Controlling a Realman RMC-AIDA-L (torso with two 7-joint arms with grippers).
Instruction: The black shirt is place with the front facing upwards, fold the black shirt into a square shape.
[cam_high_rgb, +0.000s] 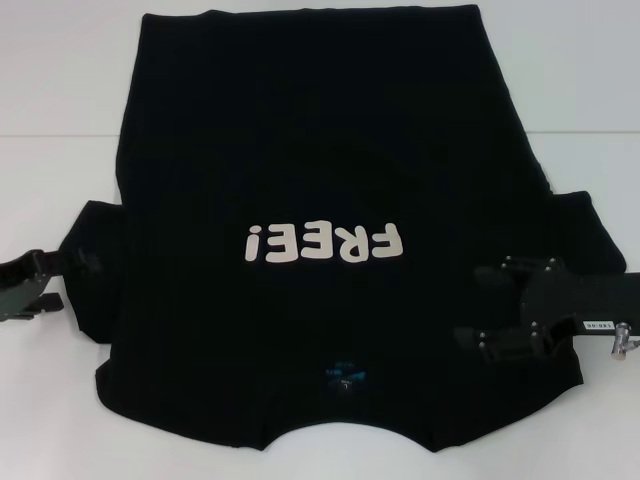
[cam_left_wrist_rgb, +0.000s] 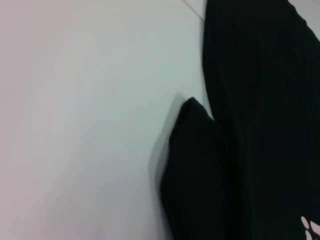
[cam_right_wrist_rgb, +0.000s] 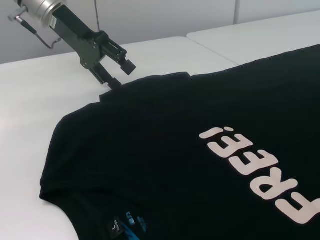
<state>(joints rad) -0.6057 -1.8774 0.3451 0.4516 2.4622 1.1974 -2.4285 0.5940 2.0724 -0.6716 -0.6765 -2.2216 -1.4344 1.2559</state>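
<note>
The black shirt (cam_high_rgb: 300, 150), a plain short-sleeved cloth T-shirt with white "FREE!" lettering and a small blue neck label, is lying flat, front up, on the white table (cam_high_rgb: 60, 100), collar nearest the robot. At its left sleeve, the left gripper (cam_high_rgb: 62, 278) is sitting with fingers parted at the sleeve's edge. The right gripper (cam_high_rgb: 478, 306) is hovering released over the shirt's body, inward of the right sleeve.

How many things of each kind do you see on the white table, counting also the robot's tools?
Black cloth short-sleeved T-shirt with white lettering: 1
Black metal robot tools: 2, the left tool and the right tool
White table: 1
Total: 4
</note>
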